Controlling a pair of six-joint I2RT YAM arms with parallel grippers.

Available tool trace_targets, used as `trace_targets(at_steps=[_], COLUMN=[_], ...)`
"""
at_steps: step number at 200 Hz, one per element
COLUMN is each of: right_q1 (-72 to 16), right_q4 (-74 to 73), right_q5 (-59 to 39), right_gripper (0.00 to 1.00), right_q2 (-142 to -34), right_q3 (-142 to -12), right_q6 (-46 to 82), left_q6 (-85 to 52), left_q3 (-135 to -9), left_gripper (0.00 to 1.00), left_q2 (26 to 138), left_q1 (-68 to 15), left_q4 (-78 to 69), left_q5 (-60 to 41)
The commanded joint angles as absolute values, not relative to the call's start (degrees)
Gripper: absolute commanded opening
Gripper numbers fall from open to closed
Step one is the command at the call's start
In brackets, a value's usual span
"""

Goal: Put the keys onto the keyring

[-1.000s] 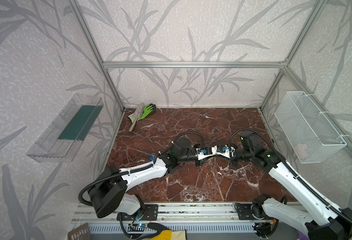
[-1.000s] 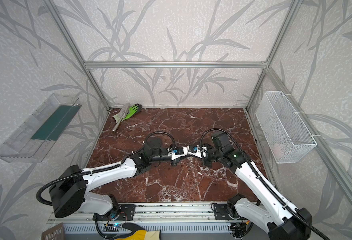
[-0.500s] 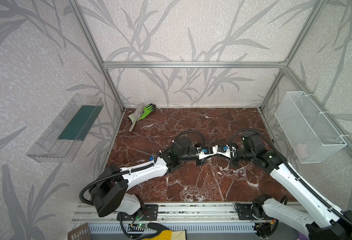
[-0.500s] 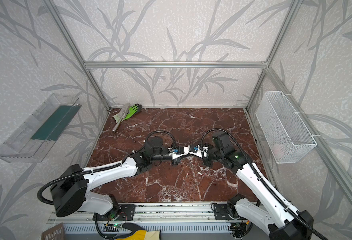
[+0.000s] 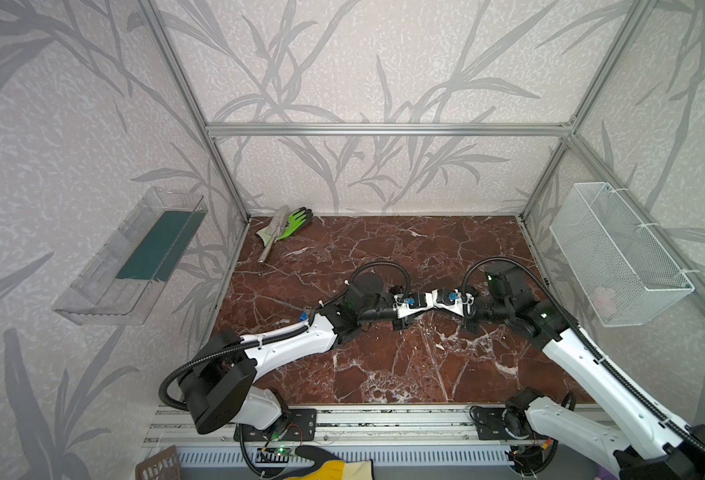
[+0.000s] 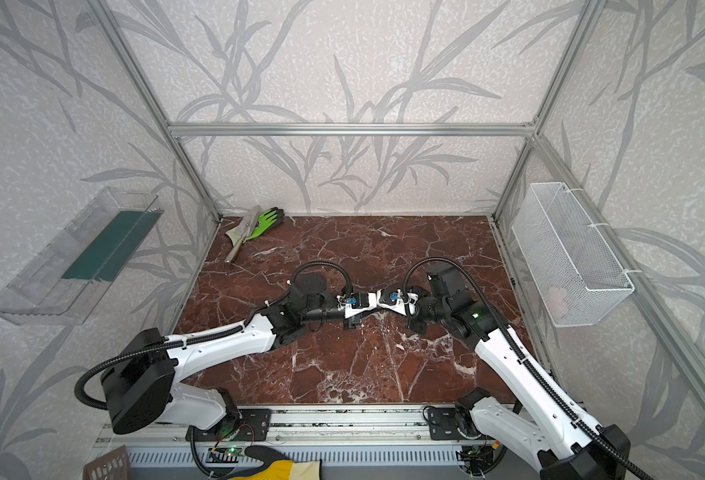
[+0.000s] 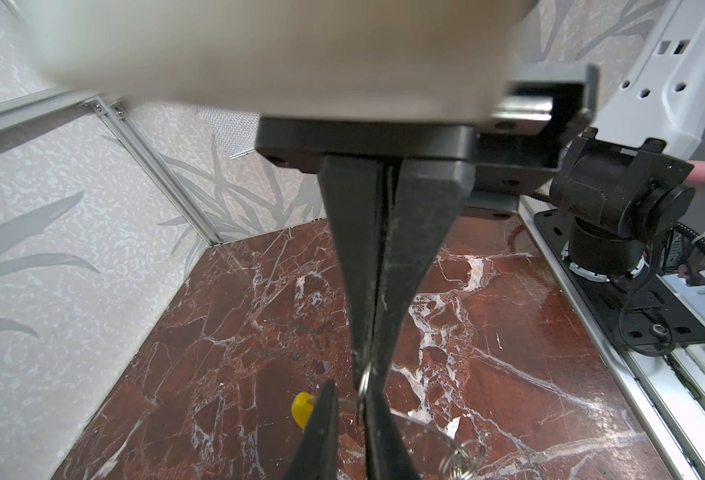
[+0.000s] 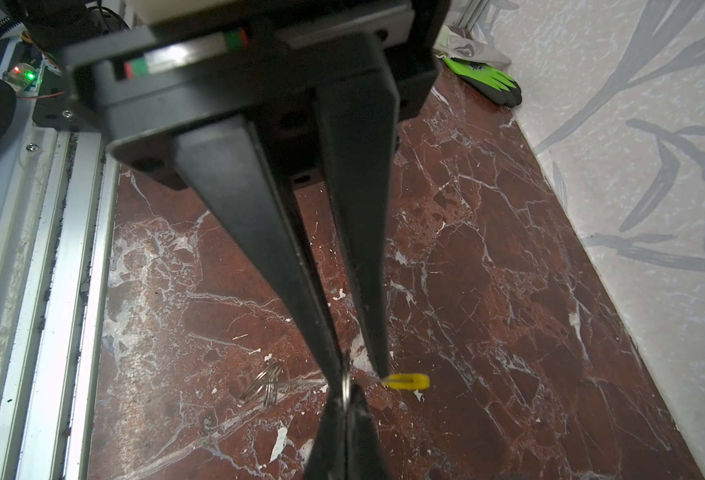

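Meeting point: the two arms reach in nose to nose, a touch toward 3 o'clock from the middle of the red marble bench (image 5: 384, 374), and it looks the same in both top views.

Left tool: the left tool (image 7: 366, 376) is squeezed almost flat, with only a hairline between its fingers (image 7: 352, 270). A thin silver bit of the keyring (image 7: 364, 380) pokes out right at the tips, so it has the wire pinched.

Right tool: the right tool (image 8: 361, 372) is slightly open, its tips right on the same stretch of wire. One fingertip (image 8: 382, 370) touches the end of the yellow section (image 8: 409, 381). Whether it really clamps the wire, I cannot tell.

Keyring: it is up at the two sets of tips and runs across them. The yellow section is on one side and a small coil (image 8: 265, 386) of wire turns on the other. Whether that coil touches the marble is not clear.

11 o'clock corner: a green work glove (image 5: 298, 218) lies against the back wall.

3 o'clock wall: a white wire basket (image 5: 616, 253) hangs well clear of the arms.

9 o'clock wall: a clear plastic tray (image 5: 130, 257) is mounted there, with a dark green strip inside.

6 o'clock edge: a yellow glove (image 5: 334, 467) peeks in beyond the front rail, off the bench.
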State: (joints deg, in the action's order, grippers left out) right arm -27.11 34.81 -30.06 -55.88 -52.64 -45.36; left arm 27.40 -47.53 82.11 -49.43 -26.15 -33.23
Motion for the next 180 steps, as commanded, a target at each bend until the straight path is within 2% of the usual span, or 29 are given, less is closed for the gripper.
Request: trace_targets(at_steps=[1, 30, 40, 47, 66, 87, 132, 180], right_q1=[-27.8, -27.8, -27.8, -27.8, -27.3, -25.0, -21.8, -21.8], right_q4=[31.2, 29.6, 28.9, 28.4, 26.3, 24.4, 17.1, 9.7], right_q5=[-34.4, -34.5, -34.2, -34.0, -32.5, -33.3, -37.0, -40.5], right_gripper=[0.00, 0.00, 0.01, 0.05, 0.24, 0.30, 0.30, 0.25], right_q2=[-55.0, -54.0, -53.6, -53.3, -52.2, -50.0, -43.8, -41.8], right_q3=[-53.3, -52.5, -52.1, -51.8, -50.4, -48.1, -41.1, -36.9], right_q6=[-45.2, -45.2, -45.1, -45.1, -44.5, -43.5, -37.6, -30.8], left_q6=[28.3, 28.3, 28.2, 27.8, 25.3, 19.6, 9.8, 3.9], left_q3=[-47.9, -48.3, -48.2, -48.2, -47.7, -45.5, -44.4, -44.2], left_gripper=[0.11, 0.00, 0.00, 0.00, 0.00, 0.00, 0.00, 0.00], left_q2=[83.6, 83.8, 83.8, 83.7, 83.3, 82.7, 82.2, 82.3], left_q1=[-49.7, -49.8, -49.7, -49.7, -49.6, -48.7, -46.4, -45.6], left_q4=[-25.3, -24.4, -24.5, -24.7, -26.2, -33.6, -42.9, -48.8], left_q5=[-34.1, -35.8, -36.4, -36.8, -37.4, -37.9, -41.9, -44.2])
